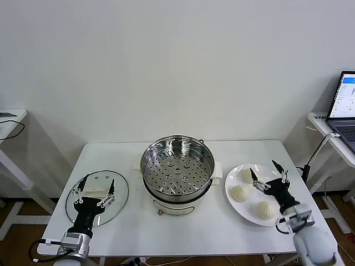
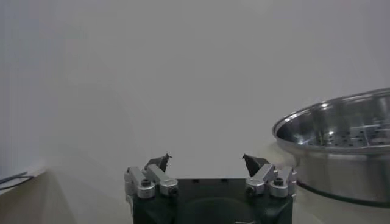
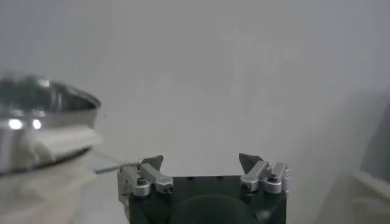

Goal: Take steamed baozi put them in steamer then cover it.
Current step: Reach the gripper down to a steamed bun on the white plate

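The steamer [image 1: 177,172] stands open in the middle of the white table, its perforated tray bare; its steel rim also shows in the left wrist view [image 2: 341,137] and the right wrist view [image 3: 42,119]. Three baozi [image 1: 239,193] lie on a white plate [image 1: 248,215] at the right. High above the table on that side hangs my right gripper [image 1: 265,172] [image 3: 201,161], open and holding nothing. The cover [image 1: 121,195] lies flat at the left, with its white handle [image 1: 94,191] on top. Directly over that handle, my left gripper [image 1: 95,187] [image 2: 207,161] is open and empty.
A side table with an open laptop [image 1: 346,105] stands to the right, close to my right arm. Another white side table [image 1: 8,119] with a cable is at the far left. The wall runs just behind the table. The steamer's white base [image 1: 175,209] faces the front edge.
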Available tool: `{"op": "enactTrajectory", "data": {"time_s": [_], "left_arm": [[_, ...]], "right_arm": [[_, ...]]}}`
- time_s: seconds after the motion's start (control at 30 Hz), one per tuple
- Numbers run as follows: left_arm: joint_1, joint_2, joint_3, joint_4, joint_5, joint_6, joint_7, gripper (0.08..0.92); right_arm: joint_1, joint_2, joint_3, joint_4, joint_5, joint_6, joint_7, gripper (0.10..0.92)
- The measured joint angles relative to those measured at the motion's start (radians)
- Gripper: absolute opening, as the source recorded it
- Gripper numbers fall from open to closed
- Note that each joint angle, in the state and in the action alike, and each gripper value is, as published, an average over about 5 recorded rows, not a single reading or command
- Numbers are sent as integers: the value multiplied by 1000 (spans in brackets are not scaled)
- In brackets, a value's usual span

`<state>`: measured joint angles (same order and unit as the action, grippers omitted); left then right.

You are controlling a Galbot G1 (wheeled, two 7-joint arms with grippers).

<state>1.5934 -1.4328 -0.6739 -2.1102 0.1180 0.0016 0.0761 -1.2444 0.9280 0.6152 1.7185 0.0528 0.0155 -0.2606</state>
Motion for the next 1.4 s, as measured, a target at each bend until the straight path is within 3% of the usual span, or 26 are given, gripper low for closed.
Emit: {"op": "enactTrajectory", "data": {"time_s": [0.3, 0.53, 0.9, 1.4], "left_arm": [[-5, 3, -5, -1, 0, -1, -2, 823], [-5, 1, 8, -15, 7, 10, -7, 823], [-9, -9, 20, -20, 9, 30, -10, 823], [-7, -17, 13, -25, 8, 38, -10, 823]], "right_arm": [[308, -260, -299, -140, -91, -60, -280, 823], [665, -339, -642, -282, -137, -96, -551, 823], [1085, -277, -1060, -525, -205, -114, -809, 823], [1233, -106, -1220, -762, -310, -107, -901, 823]]}}
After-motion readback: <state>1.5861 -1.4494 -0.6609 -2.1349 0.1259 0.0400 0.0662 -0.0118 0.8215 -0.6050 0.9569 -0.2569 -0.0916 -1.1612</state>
